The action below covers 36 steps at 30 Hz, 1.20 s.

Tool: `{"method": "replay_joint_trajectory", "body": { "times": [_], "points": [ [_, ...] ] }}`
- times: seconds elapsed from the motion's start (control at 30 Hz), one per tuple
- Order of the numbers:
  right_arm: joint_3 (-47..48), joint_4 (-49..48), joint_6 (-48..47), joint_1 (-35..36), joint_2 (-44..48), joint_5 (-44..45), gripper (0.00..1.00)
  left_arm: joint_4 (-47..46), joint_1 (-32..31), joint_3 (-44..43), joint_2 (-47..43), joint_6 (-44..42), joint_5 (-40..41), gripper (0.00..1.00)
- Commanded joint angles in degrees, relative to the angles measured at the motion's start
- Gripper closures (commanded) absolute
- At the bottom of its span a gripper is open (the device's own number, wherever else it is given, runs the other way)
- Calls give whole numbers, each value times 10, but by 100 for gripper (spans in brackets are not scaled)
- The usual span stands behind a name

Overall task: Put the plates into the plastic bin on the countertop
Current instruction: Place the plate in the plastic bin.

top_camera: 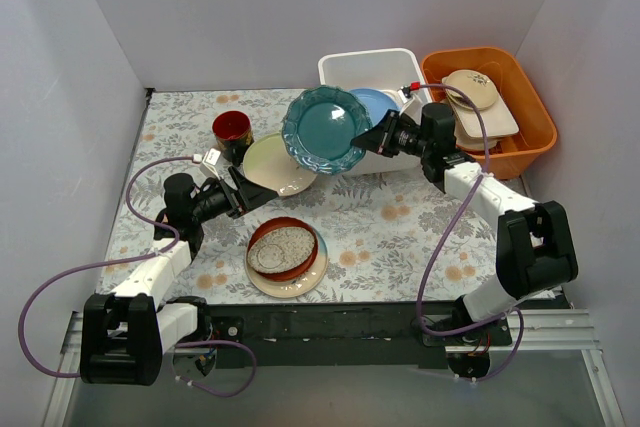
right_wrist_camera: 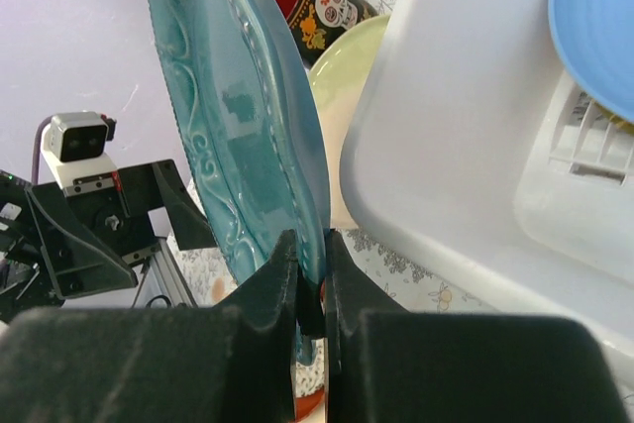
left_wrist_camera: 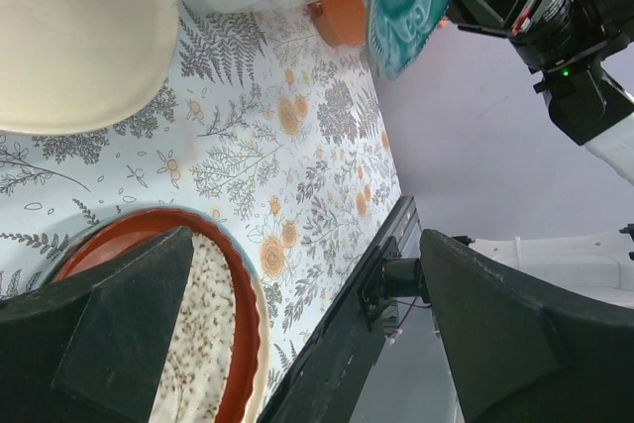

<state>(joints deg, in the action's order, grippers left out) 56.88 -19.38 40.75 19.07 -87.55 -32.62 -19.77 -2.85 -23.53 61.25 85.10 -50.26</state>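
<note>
Right arm holds a teal plate (top_camera: 326, 127) tilted, face up, beside the white plastic bin (top_camera: 340, 59).

We see the right arm stretched far and left across the desk (top_camera: 400, 237), its pincer (top_camera: 372, 137) clamped on the teal plate's rim. The plate is held tilted in the air, face up, just beside the bin's near-left corner. A light blue plate (top_camera: 378, 105) lies in the bin. The left arm reaches toward the middle, its pincer (top_camera: 243, 190) spread wide and empty between the pale cream plate (top_camera: 275, 165) and the red-brown plate (top_camera: 283, 247).
</note>
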Motion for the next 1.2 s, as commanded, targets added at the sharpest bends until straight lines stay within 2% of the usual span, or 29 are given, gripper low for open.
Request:
{"method": "replay_joint_trajectory", "body": {
  "times": [0.0,1.17],
  "points": [
    [78,-77,28,-13,1,-35,99,-13,-3,-7,0,-2,-12,2],
    [248,-51,59,-117,-124,-47,99,-29,-6,-1,11,1,-18,2]
  ]
}}
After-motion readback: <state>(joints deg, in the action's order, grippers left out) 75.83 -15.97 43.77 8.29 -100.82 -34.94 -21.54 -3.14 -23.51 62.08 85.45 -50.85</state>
